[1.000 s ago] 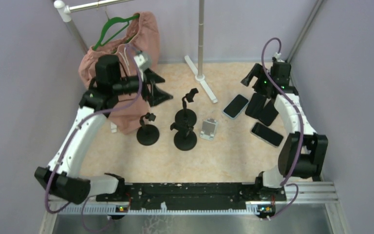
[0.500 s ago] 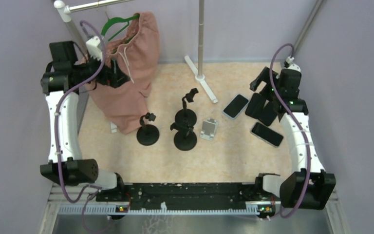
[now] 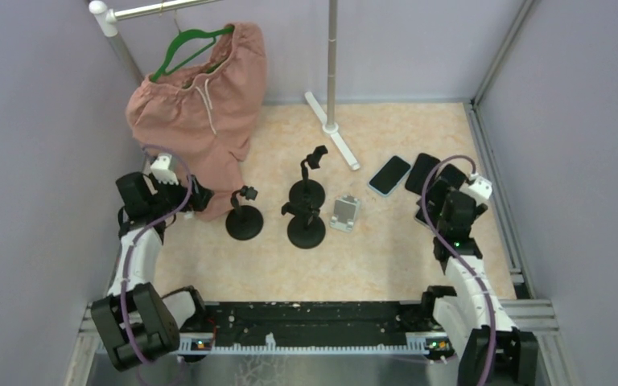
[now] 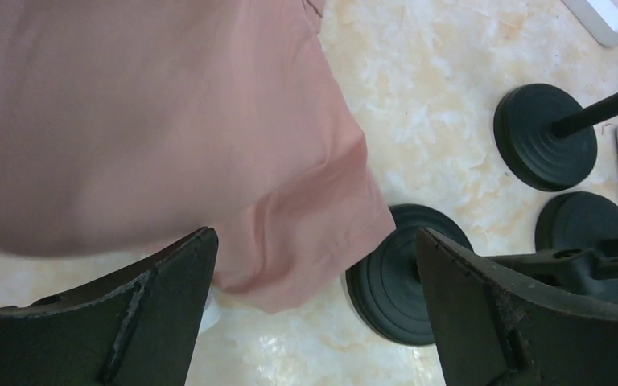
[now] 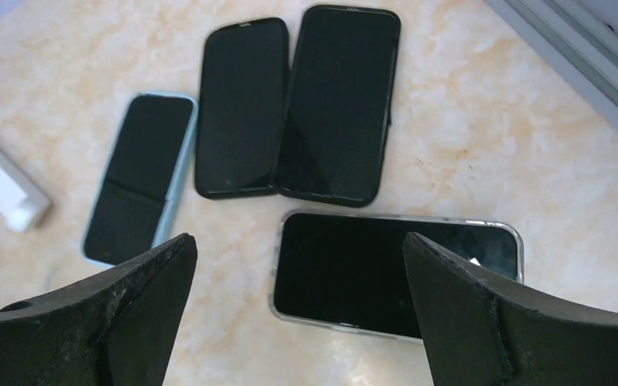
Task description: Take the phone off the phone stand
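Note:
Three black round-base phone stands point(image 3: 244, 222) point(image 3: 306, 230) point(image 3: 307, 191) and a small silver stand point(image 3: 344, 213) sit mid-table; none holds a phone. Several phones lie flat at the right: a blue-cased one point(image 5: 138, 177), two black ones point(image 5: 241, 104) point(image 5: 339, 100) and a clear-cased one point(image 5: 394, 269). My right gripper point(image 5: 299, 322) is open and empty, low over the clear-cased phone; it also shows in the top view point(image 3: 441, 203). My left gripper point(image 4: 314, 322) is open and empty beside the hem of the pink shorts point(image 4: 153, 121), left of a stand base point(image 4: 406, 277).
The pink shorts hang on a green hanger point(image 3: 189, 44) from a rail at the back left. A white rack foot point(image 3: 334, 133) and its pole stand at the back centre. Purple walls close in the left, right and back sides.
Both arms have drawn back toward the near edge and come down. The left gripper left the rail area; the right gripper moved from the far right to the nearest phone.

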Tool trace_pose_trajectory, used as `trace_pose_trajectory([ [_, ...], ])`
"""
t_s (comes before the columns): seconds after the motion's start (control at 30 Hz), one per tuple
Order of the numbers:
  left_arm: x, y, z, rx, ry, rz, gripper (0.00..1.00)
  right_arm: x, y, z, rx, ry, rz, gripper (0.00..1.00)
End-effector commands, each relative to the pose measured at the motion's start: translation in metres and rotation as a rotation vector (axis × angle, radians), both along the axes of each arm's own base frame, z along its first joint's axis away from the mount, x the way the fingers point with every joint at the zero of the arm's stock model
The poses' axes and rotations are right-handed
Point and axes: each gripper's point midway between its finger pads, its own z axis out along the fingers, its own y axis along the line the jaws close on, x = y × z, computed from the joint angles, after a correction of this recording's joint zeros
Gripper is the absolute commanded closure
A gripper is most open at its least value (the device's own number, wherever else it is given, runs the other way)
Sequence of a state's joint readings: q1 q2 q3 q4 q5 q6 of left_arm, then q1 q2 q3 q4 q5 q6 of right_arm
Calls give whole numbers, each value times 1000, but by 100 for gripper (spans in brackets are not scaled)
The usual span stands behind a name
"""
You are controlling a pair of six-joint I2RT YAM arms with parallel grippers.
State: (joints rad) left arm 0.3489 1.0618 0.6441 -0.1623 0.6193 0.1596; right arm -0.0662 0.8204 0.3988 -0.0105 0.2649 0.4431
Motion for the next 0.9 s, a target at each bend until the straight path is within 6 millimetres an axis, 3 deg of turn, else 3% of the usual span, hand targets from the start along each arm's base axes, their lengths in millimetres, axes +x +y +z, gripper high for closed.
trace_pose_trajectory([
  [0.0,31,-10,20,-26,-274,-63,1,13,-15,23,-97,-252,-54,1],
  [0.1,38,-12,-6,-61,-248,-48,1,7,-21,12,-167,-290,-61,1],
  [0.17,40,-15,-22,-49,-248,-48,1,6,-22,16,-200,-348,-59,1],
  [0.33,46,-22,-43,55,-301,-58,1,7,-23,12,-277,-377,-54,1],
  [0.43,44,-25,-35,23,-389,-41,1,10,-19,20,-333,-416,-58,1],
  [0.53,39,-29,-25,-8,-472,-29,1,9,-10,10,-354,-402,-35,1],
  [0.67,30,-30,-25,-12,-541,-10,1,4,-5,15,-378,-458,-49,1],
  [0.73,23,-35,-21,7,-593,-25,1,0,5,16,-421,-465,-13,1],
  [0.87,9,-46,-22,89,-662,-25,1,12,35,7,-517,-427,155,1],
])
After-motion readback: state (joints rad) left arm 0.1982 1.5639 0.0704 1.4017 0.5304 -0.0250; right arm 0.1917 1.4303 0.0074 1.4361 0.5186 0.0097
